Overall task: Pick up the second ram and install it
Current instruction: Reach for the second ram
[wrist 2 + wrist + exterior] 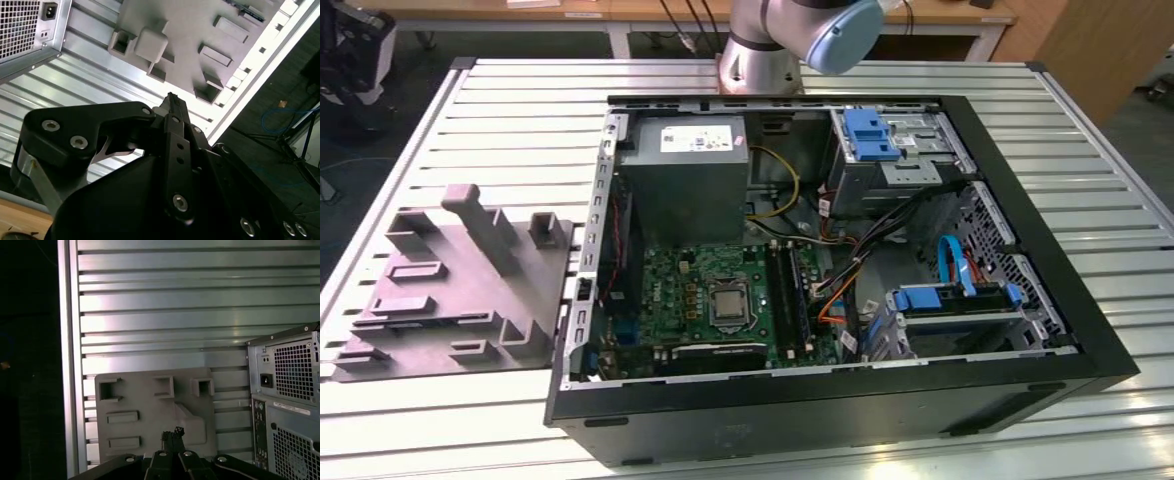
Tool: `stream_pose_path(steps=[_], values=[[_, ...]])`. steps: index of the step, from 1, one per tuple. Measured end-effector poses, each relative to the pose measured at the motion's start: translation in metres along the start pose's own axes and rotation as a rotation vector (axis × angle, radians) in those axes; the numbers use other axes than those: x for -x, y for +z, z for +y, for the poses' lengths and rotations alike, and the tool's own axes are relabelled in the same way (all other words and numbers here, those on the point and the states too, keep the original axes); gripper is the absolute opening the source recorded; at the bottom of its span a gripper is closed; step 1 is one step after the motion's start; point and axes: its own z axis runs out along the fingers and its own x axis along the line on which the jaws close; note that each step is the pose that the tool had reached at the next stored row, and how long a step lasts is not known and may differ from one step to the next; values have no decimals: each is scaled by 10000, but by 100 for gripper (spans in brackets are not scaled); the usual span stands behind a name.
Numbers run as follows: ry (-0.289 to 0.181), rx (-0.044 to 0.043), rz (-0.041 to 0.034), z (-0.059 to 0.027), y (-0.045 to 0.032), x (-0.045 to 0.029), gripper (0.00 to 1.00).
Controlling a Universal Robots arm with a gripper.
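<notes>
On the slatted desk (pixel 520 110), at the exterior view's left, lies a grey tray (pixel 440 290) w/ moulded pockets. The open PC case (pixel 854 395) sits just beside it, filling ctr and right. In both wrist views the hand (pixel 172 100) (pixel 172 432) hangs above that tray, apart from it, fingertips meeting, i.e. closed. The board (pixel 674 285) lies in the case's lower ctr, w/ the socket (pixel 724 300) on it. The ram (pixel 783 290) is prob. the thin dark strip held in the front part of the tray, though it's too small to be sure. The arm base (pixel 761 50) stands at top ctr, behind the case.
</notes>
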Motion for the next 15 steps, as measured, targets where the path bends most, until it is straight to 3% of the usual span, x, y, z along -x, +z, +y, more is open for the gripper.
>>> stream_pose_path(steps=[3,15], values=[[0,-1,-4,-5,5,-55,10],[-1,-1,-3,-100,90,-154,10]])
